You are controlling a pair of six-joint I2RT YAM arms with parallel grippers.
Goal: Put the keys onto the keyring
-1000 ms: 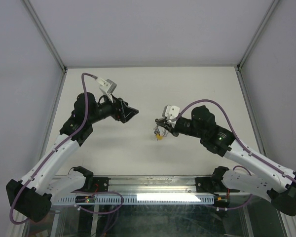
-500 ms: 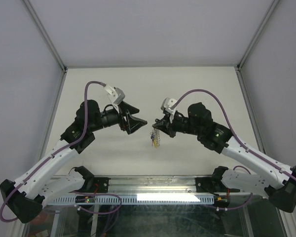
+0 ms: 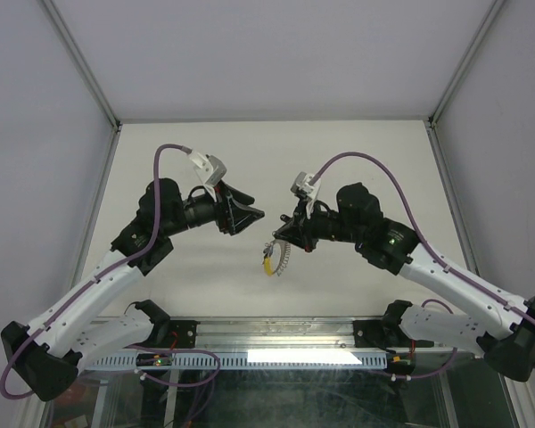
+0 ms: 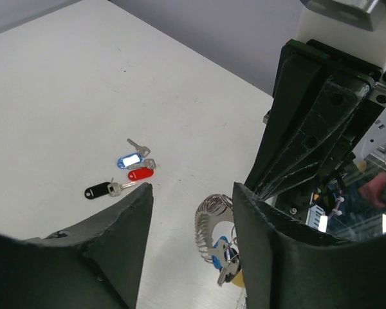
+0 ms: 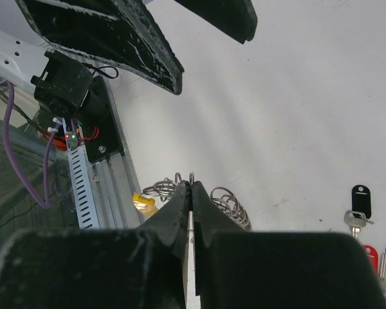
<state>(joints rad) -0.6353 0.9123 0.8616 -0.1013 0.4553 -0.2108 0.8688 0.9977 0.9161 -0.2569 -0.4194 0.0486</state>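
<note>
Pinching the keyring [image 5: 233,205] tight in my right gripper [image 5: 190,188]; my left gripper [image 4: 190,193] stands half-open, empty. I'd centre the coil between its jaws before closing, clear of the hanging key [image 4: 220,248].

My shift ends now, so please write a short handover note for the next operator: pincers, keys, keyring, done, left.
Right pincer: shut on the keyring, which hangs from it.
Left pincer: open, empty, close to the ring.
Three keys lie on the table: blue tag, red tag, black tag.
Done: one blue-tagged key seems to hang on the ring already.
Left: thread the three from the table.
</note>
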